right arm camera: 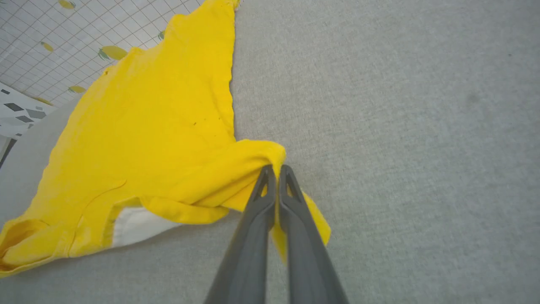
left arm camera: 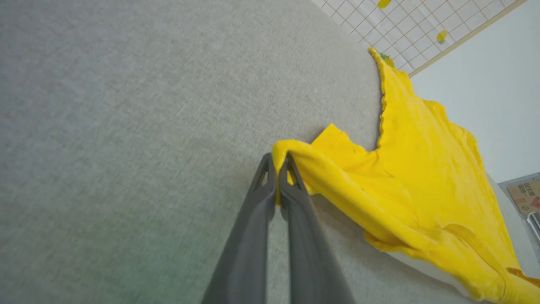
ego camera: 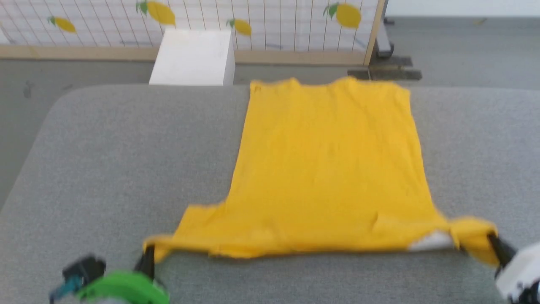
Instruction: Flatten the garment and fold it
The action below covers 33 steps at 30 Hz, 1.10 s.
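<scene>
Yellow garment [ego camera: 329,169]: it is lying plain side up along the middle of the table [ego camera: 105,169], sleeves toward you and the far edge reaching close to the table's back edge. A white patch [ego camera: 430,241] is peeking out from under the near right corner.
Left pincer [left arm camera: 277,162]: its fingers are pressing together on the tip of the left sleeve and holding it a little off the cloth.
Right pincer [right arm camera: 276,171]: its fingers are clamping the right sleeve the same way, with a flap of fabric hanging below them.
Handling: you are probably dealing with a thin, light, limp knit. It is sagging between the 2 holds, so expect it to stretch and bunch rather than slide stiffly. Nothing about it is looking fragile.
Where to hold: the 2 sleeve tips are serving well for pulling it taut. For folding, you are likely better off pinching both layers at a seam or edge.
Progress: the body is looking nearly flat, the near edge is rumpling, and no fold is showing yet.
Surface: a grey woven cover with rounded corners, matte, is likely gripping the cloth when you drag it.
Room: a white box [ego camera: 194,57] is standing behind the table, a lemon-print grid screen [ego camera: 274,21] is running along the back, and a grey floor [ego camera: 464,50] is showing beyond.
</scene>
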### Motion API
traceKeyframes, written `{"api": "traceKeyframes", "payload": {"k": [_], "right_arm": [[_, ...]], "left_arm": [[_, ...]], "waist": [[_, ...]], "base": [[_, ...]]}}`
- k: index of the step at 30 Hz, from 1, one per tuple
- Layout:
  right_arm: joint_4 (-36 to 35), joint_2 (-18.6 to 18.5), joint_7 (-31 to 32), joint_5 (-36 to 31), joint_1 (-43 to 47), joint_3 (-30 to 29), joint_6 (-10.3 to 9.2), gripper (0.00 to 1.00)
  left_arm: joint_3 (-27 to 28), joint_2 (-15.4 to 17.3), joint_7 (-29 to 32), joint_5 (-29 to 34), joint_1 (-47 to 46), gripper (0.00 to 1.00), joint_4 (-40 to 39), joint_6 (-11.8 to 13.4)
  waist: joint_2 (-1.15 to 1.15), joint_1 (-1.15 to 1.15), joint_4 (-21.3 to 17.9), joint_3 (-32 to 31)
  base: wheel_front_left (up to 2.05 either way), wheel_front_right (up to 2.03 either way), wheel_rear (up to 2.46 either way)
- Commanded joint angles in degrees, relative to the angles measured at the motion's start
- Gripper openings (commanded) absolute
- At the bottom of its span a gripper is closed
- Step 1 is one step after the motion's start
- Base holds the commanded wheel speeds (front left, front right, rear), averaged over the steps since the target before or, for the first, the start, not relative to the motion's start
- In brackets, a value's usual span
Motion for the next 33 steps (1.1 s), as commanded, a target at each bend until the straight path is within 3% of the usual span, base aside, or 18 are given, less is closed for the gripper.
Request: {"api": "traceKeyframes", "payload": {"k": [1, 8, 10, 17, 18, 19, 26, 33], "right_arm": [[-1.1, 0.1, 0.9, -1.2, 2.0, -0.6, -0.06, 0.00], [-4.5, -1.2, 6.7, -7.9, 6.6, 2.0, -0.06, 0.00], [-4.9, -3.7, 10.5, -12.7, 5.6, 7.5, -0.06, 0.00], [-0.3, -6.3, 22.8, -18.7, 1.0, 17.9, -0.06, 0.00], [0.3, -6.6, 23.5, -19.0, 0.5, 18.9, -0.06, 0.28], [0.6, -6.8, 23.6, -19.1, 0.2, 19.4, -0.06, 1.00], [-2.7, -6.7, 25.1, -14.1, 0.7, 15.9, -0.06, 1.00], [-17.4, -1.0, 25.6, -6.3, -0.1, 1.5, -0.06, 1.00]], "left_arm": [[0.3, 0.5, 1.0, -0.5, 2.6, 0.00, -1.5, 1.2], [-4.1, 5.5, 5.7, 7.3, 8.0, 0.00, -4.7, 5.1], [-7.8, 7.4, 7.9, 12.0, 7.0, 0.00, -3.8, 5.9], [-9.9, 6.5, 8.8, 13.8, 5.1, 0.00, -3.2, 7.3], [-9.8, 6.3, 8.4, 13.7, 5.0, 0.00, -3.3, 7.4], [-9.7, 6.2, 8.2, 13.5, 5.0, 0.00, -3.5, 7.5], [-9.2, 5.6, 6.0, 13.0, 4.7, 0.00, -5.8, 7.7], [-9.2, 5.5, 5.0, 13.0, 5.3, 0.00, -8.2, 8.3]], "waist": [[0.00, 0.01, -0.4, -2.1], [0.00, 0.01, -0.8, -2.4], [0.00, 0.01, -1.2, -2.1], [0.00, 0.01, -2.0, -1.9], [0.00, 0.01, -2.0, -1.9], [0.00, 0.01, -2.0, -1.9], [0.00, 0.01, -1.2, -2.4], [0.00, 0.01, -1.6, -2.4]], "base": [[0.00, 0.00, 0.00], [0.00, 0.00, 0.00], [0.00, 0.00, 0.00], [0.00, 0.00, 0.00], [0.00, 0.00, 0.00], [0.00, 0.00, 0.00], [0.00, 0.00, 0.00], [0.00, 0.00, 0.00]]}}
